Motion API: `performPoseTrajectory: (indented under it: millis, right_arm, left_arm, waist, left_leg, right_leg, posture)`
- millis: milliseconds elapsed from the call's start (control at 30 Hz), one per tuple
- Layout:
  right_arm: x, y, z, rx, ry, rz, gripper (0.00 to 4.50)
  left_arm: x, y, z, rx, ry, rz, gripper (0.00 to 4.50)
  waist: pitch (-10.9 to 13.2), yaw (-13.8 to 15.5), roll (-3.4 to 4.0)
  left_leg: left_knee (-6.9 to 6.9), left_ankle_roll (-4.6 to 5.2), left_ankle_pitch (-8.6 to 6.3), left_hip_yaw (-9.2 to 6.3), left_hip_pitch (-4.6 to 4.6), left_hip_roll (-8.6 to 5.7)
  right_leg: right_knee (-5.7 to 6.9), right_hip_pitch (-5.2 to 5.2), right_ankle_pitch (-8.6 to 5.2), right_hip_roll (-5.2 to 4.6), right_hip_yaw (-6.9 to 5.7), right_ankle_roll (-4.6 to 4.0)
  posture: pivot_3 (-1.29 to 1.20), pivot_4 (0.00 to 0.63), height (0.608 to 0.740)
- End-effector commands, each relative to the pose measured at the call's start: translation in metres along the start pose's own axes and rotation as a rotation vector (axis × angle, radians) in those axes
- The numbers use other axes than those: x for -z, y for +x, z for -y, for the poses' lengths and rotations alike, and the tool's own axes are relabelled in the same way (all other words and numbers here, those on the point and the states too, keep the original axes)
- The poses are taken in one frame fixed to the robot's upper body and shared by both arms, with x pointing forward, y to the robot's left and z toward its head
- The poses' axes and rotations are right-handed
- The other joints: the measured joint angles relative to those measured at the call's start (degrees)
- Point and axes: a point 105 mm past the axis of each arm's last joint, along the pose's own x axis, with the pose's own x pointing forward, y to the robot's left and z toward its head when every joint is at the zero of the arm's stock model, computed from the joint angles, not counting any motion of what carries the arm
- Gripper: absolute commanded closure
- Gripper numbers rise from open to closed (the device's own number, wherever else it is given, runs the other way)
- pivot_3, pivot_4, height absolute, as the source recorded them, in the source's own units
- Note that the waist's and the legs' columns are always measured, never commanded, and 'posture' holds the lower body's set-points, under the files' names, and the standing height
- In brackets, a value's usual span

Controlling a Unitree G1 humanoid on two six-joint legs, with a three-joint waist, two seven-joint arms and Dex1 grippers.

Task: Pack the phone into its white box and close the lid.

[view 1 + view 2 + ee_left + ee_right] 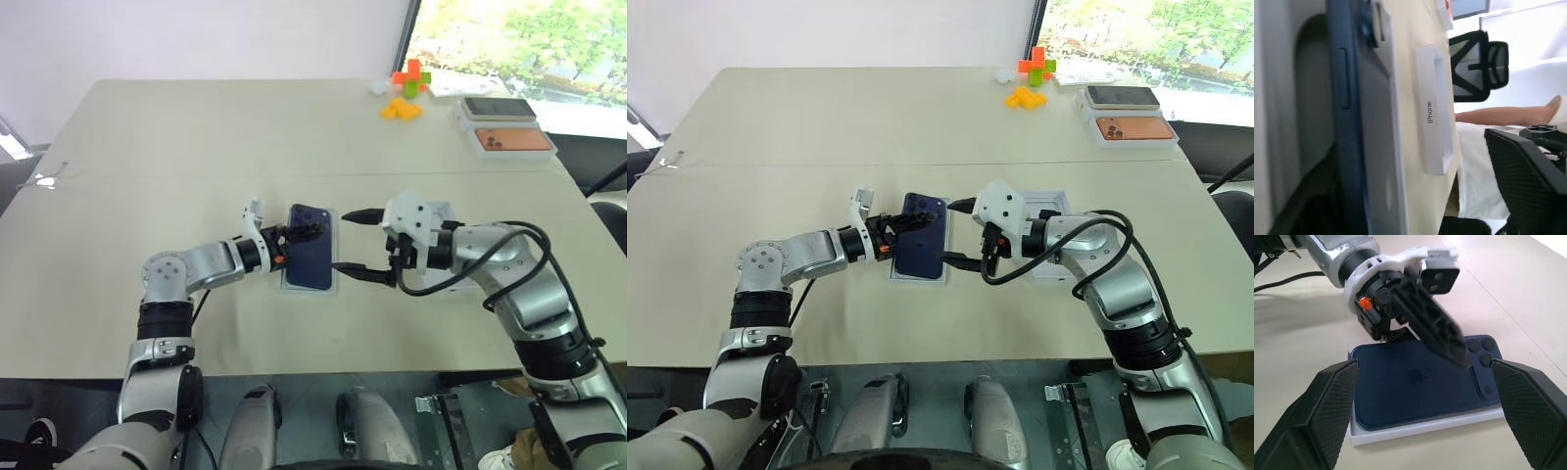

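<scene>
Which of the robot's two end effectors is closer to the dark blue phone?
Left. The left end effector is right over the phone, which lies in the white box. The right end effector hovers open just beside it.

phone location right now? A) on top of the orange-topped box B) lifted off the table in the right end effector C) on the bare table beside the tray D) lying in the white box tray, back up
D. The phone lies flat, back up, inside the white box, whose rim shows around its edges; the right end effector stands open beside it and grips nothing.
</scene>
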Motion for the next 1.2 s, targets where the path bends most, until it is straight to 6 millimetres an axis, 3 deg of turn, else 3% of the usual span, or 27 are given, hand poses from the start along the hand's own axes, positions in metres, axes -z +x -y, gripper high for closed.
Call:
performPoseTrajectory:
  millis: [33,333,600,733,1200]
  right_arm:
    - [-0.014,0.001,0.001,0.003,-0.056,0.033,0.00]
    - [-0.015,0.002,0.003,0.004,-0.052,0.037,0.00]
    - [-0.015,0.005,0.002,0.002,-0.053,0.046,0.00]
    - [-0.015,0.005,0.003,0.005,-0.056,0.044,0.00]
    - [-0.014,0.006,0.004,0.007,-0.064,0.043,0.00]
  left_arm:
    - [-0.008,-0.005,0.009,0.004,0.058,0.011,0.82]
    - [-0.010,-0.014,0.017,-0.052,0.147,-0.022,0.82]
    - [-0.015,-0.010,0.037,-0.007,0.173,-0.015,0.82]
    - [-0.014,-0.016,0.029,-0.048,0.191,-0.043,0.82]
    - [-0.019,-0.036,0.037,-0.054,0.241,-0.040,0.82]
  waist:
    - [0.0,0.1,0.00]
    - [0.0,0.2,0.00]
    - [0.0,0.2,0.00]
    - [0.0,0.1,0.00]
    - [0.0,0.2,0.00]
  left_leg:
    - [0.00,0.00,0.00,0.01,0.00,0.00]
    - [-0.01,0.00,0.00,-0.02,-0.05,0.01]
    - [0.00,0.00,0.00,-0.03,-0.06,0.00]
    - [-0.01,0.00,0.00,-0.02,-0.07,0.00]
    - [-0.02,-0.01,0.00,-0.03,-0.08,0.01]
  right_leg:
    - [0.00,0.00,0.00,0.02,0.00,0.00]
    - [-0.01,-0.03,0.00,-0.02,0.01,0.00]
    - [-0.01,-0.03,0.00,-0.03,0.01,0.00]
    - [-0.01,-0.04,0.00,-0.02,0.01,0.01]
    - [-0.01,-0.05,0.00,-0.04,0.02,0.01]
  posture:
    - [0.00,0.150,0.739]
    - [0.00,0.150,0.739]
    - [0.00,0.150,0.739]
    - [0.00,0.150,0.739]
    - [0.00,0.150,0.739]
